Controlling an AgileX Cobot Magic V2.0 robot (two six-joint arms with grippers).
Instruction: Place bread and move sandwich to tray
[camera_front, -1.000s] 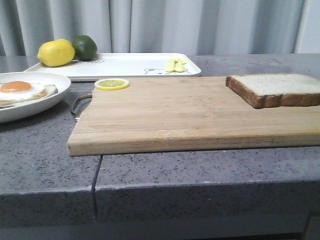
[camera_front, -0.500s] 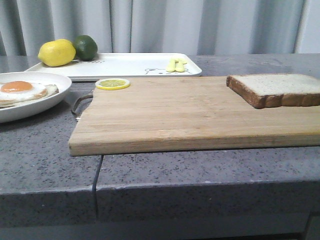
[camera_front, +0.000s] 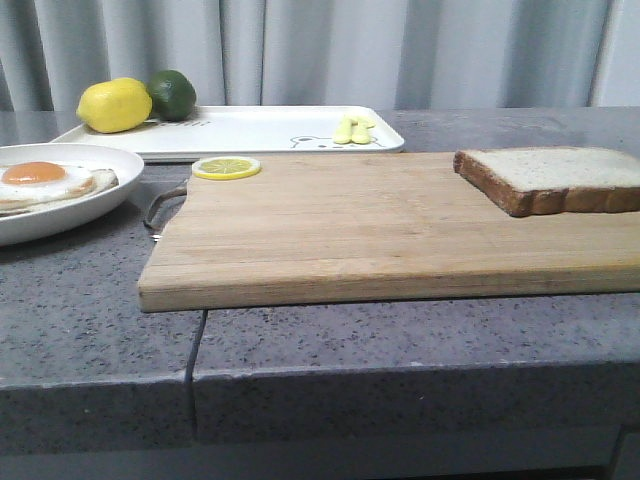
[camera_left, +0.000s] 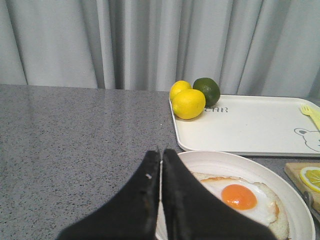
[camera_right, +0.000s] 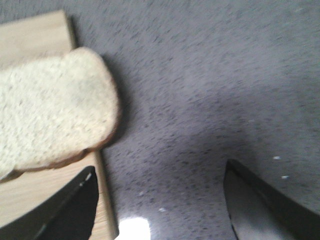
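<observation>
Front view: bread (camera_front: 556, 178) lay flat on the board's (camera_front: 380, 225) far right corner, its right end cut off by the frame edge. Sandwich (camera_front: 48, 185) sat open-faced on the plate (camera_front: 75, 215) at left, egg on top, plate cropped at the left edge. Tray (camera_front: 250, 130) sat behind the board, with a lemon (camera_front: 112, 105) and lime (camera_front: 171, 94) on its far left corner and a small yellow piece (camera_front: 352, 130) near the bear drawing; couldn't make out what it was. Lemon slice (camera_front: 226, 168) lay on the board's back left corner. No arms visible here.

Left wrist view: left gripper (camera_left: 161, 172) hung over the plate's (camera_left: 280, 185) near rim, fingers pressed together. Sandwich (camera_left: 240, 197) partly hidden behind them. Tray (camera_left: 250, 125) cropped at the right.

Right wrist view: blurred. Right gripper (camera_right: 160, 200) fingers spread wide, nothing between them; one tip over the board's (camera_right: 30, 35) edge just beside the bread (camera_right: 50, 110), the other over the counter (camera_right: 210, 80).
</observation>
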